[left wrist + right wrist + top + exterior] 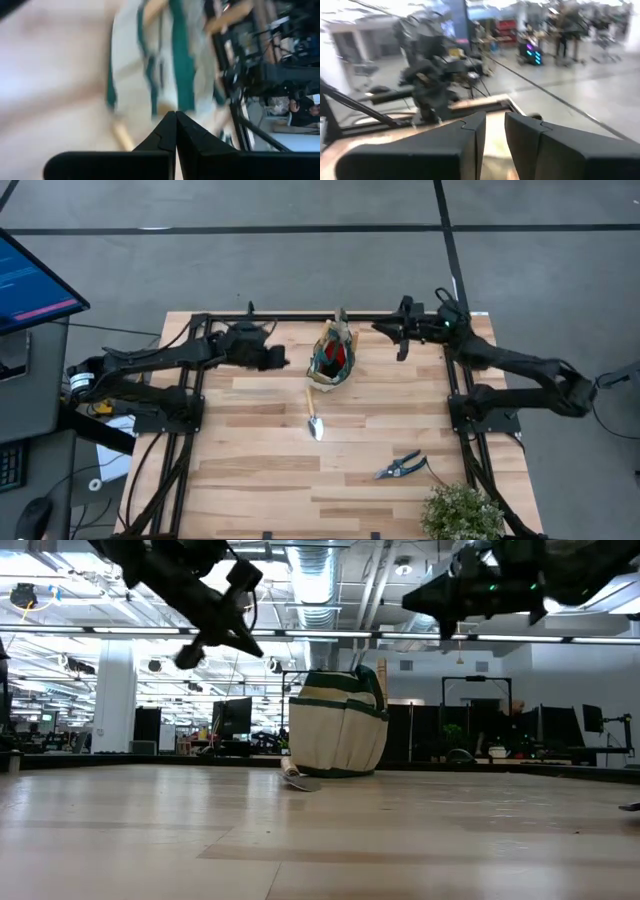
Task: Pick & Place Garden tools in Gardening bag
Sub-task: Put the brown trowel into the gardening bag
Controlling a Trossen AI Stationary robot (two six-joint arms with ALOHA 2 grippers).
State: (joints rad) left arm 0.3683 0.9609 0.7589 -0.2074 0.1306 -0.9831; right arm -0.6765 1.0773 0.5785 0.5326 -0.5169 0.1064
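Observation:
The beige gardening bag (334, 356) with teal-green trim stands upright at the table's far middle. A red-and-black item (339, 357) lies inside it, and a wooden handle (342, 320) sticks out of its top. A trowel (313, 416) lies flat on the table just in front of the bag, handle toward it. Blue-handled pruning shears (400, 467) lie at the near right. My left gripper (283, 361) (175, 116) is shut and empty, raised just left of the bag. My right gripper (378, 330) (495, 125) hangs high to the bag's far right, with a narrow gap between its fingers and nothing in it.
A green leafy plant (462, 515) stands at the table's near right corner. The dark frame rails (300, 317) run along the far edge and both sides. Bare wood lies at the near left (240, 470). A monitor (30, 280) stands off the table's left.

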